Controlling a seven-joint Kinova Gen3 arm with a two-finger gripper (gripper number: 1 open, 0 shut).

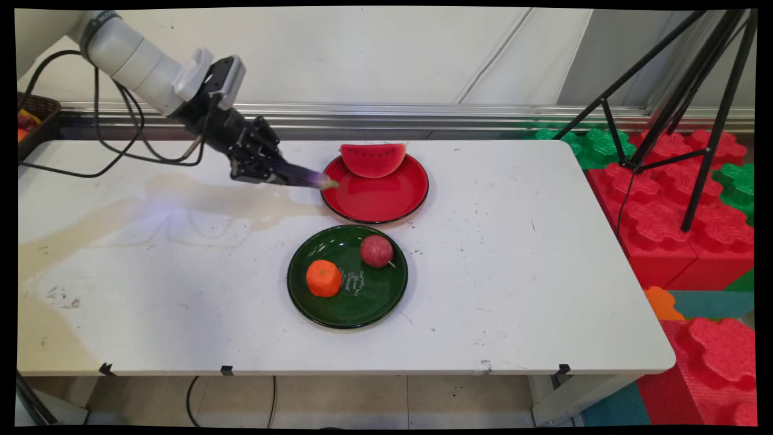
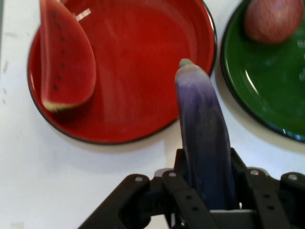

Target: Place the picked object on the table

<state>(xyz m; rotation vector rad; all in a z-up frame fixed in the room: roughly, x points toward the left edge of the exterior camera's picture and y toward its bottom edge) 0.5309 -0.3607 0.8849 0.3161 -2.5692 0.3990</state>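
Observation:
My gripper [image 1: 270, 171] is shut on a purple eggplant [image 1: 305, 177], which sticks out toward the red plate [image 1: 374, 202] with its pale green tip at the plate's left rim. The hand view shows the eggplant [image 2: 202, 138] clamped between the black fingers, its tip over the red plate [image 2: 143, 71]. A watermelon slice [image 1: 373, 159] lies at the far side of the red plate, also seen as the slice [image 2: 64, 57] in the hand view. The eggplant hangs above the table, not touching it.
A green plate [image 1: 362, 302] nearer the table's front holds an orange fruit [image 1: 323, 278] and a dark red round fruit [image 1: 376, 251]. A basket [image 1: 36, 121] sits at the far left. A black tripod [image 1: 694, 121] and red foam blocks [image 1: 664, 205] stand right of the table.

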